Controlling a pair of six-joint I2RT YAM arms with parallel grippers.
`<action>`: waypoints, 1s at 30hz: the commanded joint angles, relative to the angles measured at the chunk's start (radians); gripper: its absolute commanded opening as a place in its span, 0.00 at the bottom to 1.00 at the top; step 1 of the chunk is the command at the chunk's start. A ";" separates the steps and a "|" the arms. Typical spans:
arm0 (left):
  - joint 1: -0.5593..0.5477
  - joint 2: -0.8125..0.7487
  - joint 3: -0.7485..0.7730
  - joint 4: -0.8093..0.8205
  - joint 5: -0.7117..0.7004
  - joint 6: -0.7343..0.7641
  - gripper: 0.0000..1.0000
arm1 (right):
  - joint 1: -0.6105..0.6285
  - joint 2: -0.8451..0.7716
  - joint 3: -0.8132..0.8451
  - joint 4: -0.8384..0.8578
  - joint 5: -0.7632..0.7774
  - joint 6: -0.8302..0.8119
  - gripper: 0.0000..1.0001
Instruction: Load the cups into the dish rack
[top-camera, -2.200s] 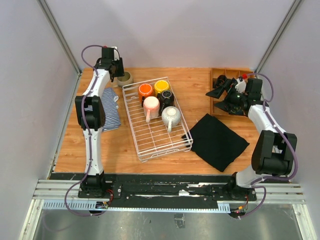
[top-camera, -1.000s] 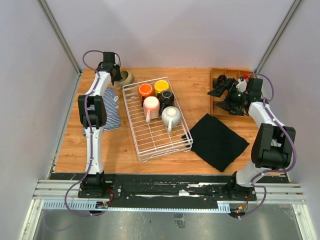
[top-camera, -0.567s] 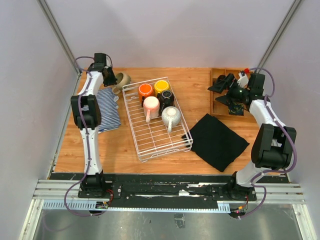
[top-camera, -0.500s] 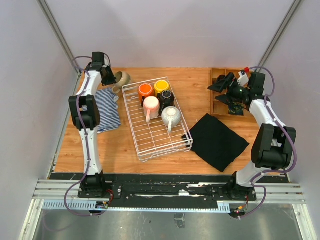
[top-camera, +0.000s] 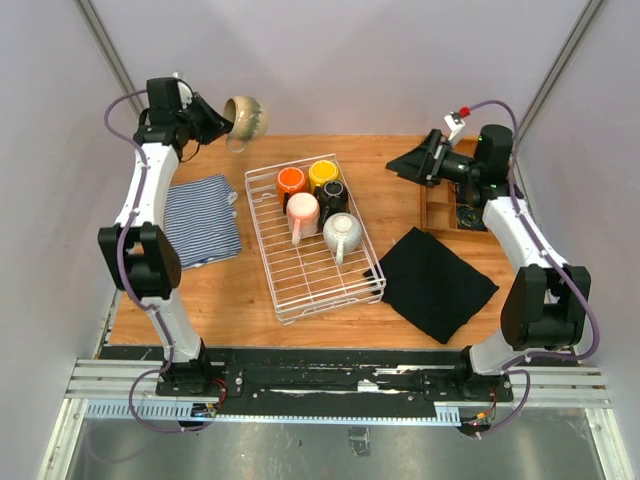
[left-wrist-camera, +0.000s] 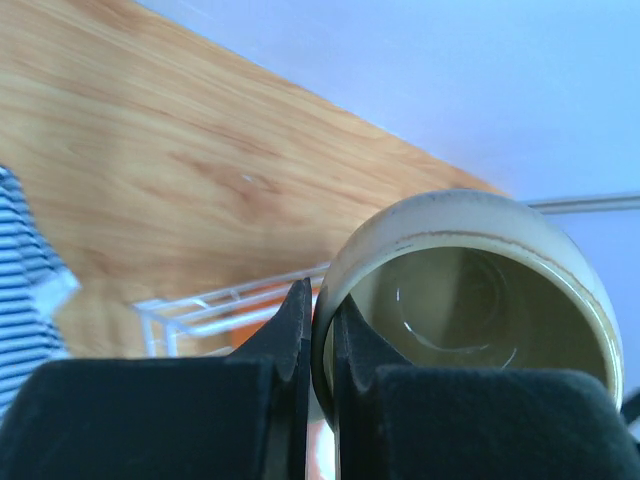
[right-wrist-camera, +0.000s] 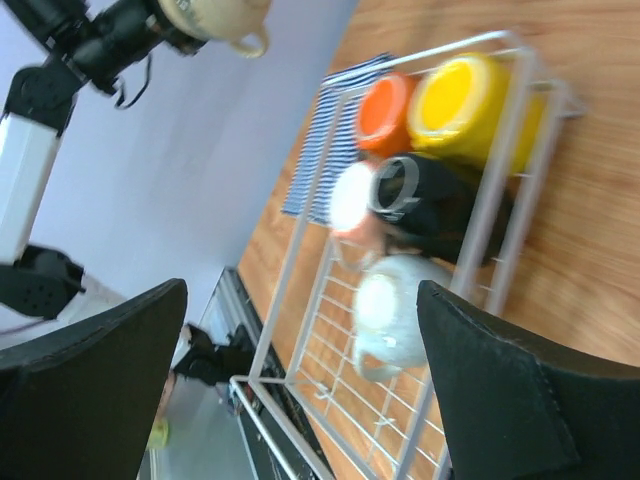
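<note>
On the wooden counter (top-camera: 250, 300) the white dish rack (top-camera: 318, 278) carries five cups (top-camera: 302, 212) bunched at its 12 o'clock end, its 6 o'clock half bare. I hold the sixth, the beige mug (top-camera: 246, 117), aloft at the rack's 11 o'clock, my left jaws clamped on its rim; my right jaws gape empty at 2 o'clock. A thin rim pinch, I judge: carry it level, lower slowly onto free grid beside the whitish-grey cup (top-camera: 342, 232).

Five cups (top-camera: 303, 211) in dish rack (top-camera: 312, 283)
</note>
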 joint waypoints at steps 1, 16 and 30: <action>0.002 -0.208 -0.186 0.210 0.177 -0.223 0.00 | 0.147 -0.065 -0.004 0.261 -0.073 0.056 0.97; -0.099 -0.767 -0.957 0.790 0.240 -0.968 0.01 | 0.462 0.008 -0.036 0.681 -0.004 0.150 0.81; -0.269 -0.840 -1.030 0.838 0.101 -1.141 0.00 | 0.553 0.143 0.000 0.950 -0.013 0.303 0.77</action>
